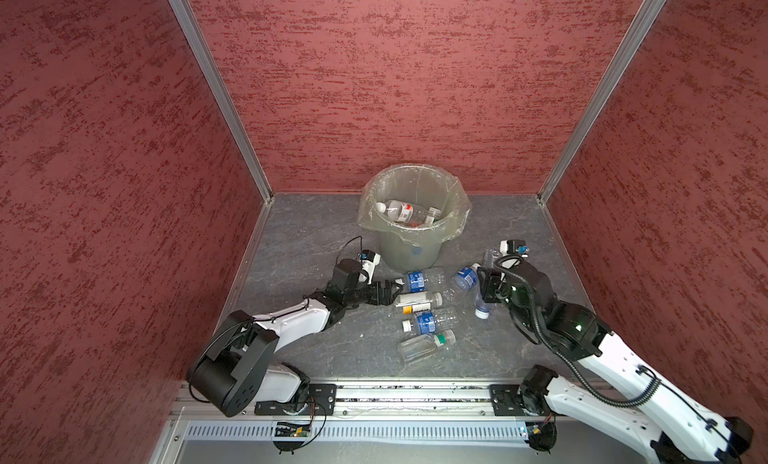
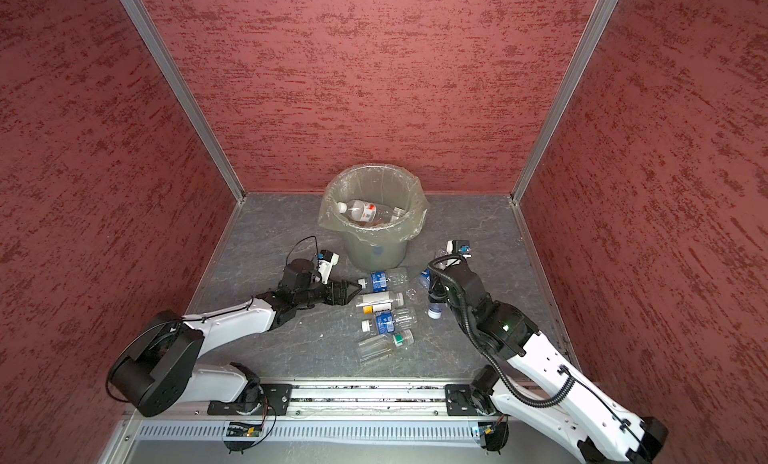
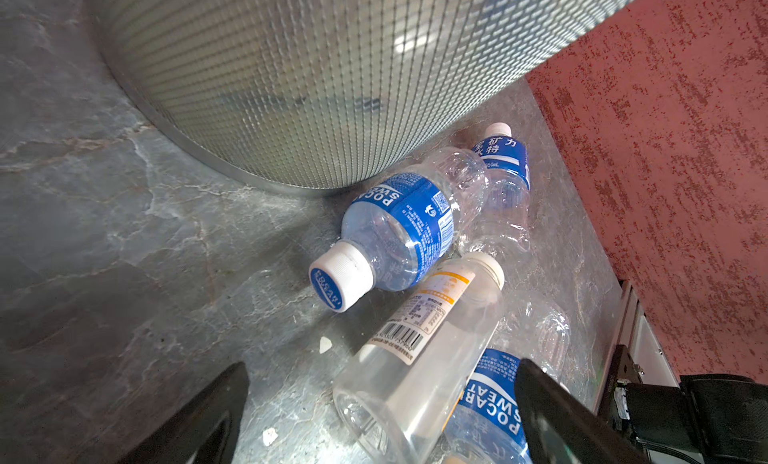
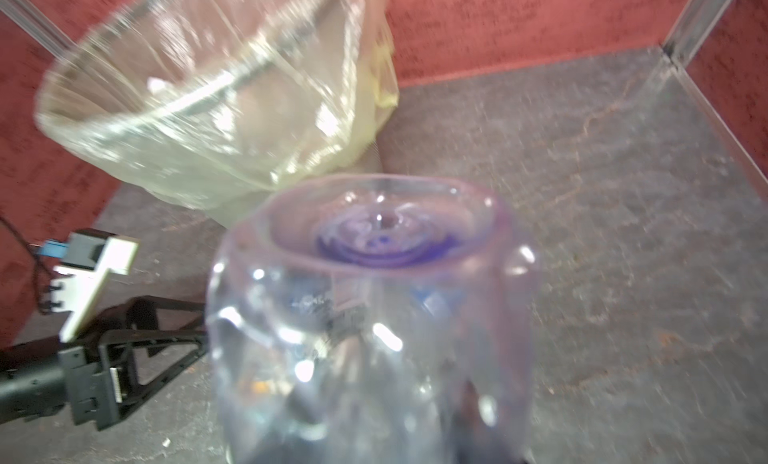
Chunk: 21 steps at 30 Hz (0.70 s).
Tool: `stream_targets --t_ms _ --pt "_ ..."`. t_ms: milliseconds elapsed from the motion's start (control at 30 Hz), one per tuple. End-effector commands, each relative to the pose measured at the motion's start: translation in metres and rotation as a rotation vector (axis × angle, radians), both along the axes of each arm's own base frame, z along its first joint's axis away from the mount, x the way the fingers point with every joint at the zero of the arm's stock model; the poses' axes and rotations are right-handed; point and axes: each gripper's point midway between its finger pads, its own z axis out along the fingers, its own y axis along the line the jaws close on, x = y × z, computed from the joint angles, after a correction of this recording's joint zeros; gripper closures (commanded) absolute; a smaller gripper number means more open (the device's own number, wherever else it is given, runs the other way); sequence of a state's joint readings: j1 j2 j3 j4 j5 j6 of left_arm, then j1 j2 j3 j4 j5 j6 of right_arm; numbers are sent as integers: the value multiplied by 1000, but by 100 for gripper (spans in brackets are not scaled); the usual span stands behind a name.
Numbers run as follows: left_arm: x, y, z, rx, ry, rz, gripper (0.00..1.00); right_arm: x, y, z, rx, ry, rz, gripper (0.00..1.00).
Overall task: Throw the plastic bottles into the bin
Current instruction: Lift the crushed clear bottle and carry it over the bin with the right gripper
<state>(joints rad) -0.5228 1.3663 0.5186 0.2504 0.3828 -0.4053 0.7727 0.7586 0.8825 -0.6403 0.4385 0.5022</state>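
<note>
1. The bin [image 1: 409,254], a tapered round bucket with grid-textured walls and a crinkly translucent liner, stands at the back and has bottles [image 1: 399,210] inside.
2. The left gripper [image 1: 392,294], black and angular, gapes wide and empty beside the floor bottles.
3. The right gripper [image 1: 490,292] clamps a dented clear bottle [image 4: 374,316], cap downward, right of the bin.
4. A blue-labelled Pocari Sweat bottle [image 3: 399,229] lies just beside the bin's foot.

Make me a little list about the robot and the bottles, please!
Bin: round grey-green plastic bin with clear bag liner, clear plastic bottles inside
Left gripper: open, empty, beside blue-label clear plastic bottle
Right gripper: shut on clear white-capped plastic bottle
Table: grey stone-look table, several bottles lying, including green-labelled clear bottle
</note>
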Motion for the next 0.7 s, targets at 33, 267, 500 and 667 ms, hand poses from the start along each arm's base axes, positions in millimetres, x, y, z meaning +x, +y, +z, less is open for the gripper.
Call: stream_targets --t_ms 33,267,500,667 --pt "8 -1 16 5 -71 4 0 6 7 54 74 -169 3 58" --pt "9 -1 17 14 -81 3 0 20 27 101 107 -284 30 58" --pt "9 1 17 34 -85 10 0 54 59 168 110 -438 21 55" --pt "8 0 18 30 -83 4 0 104 101 228 73 -515 26 56"
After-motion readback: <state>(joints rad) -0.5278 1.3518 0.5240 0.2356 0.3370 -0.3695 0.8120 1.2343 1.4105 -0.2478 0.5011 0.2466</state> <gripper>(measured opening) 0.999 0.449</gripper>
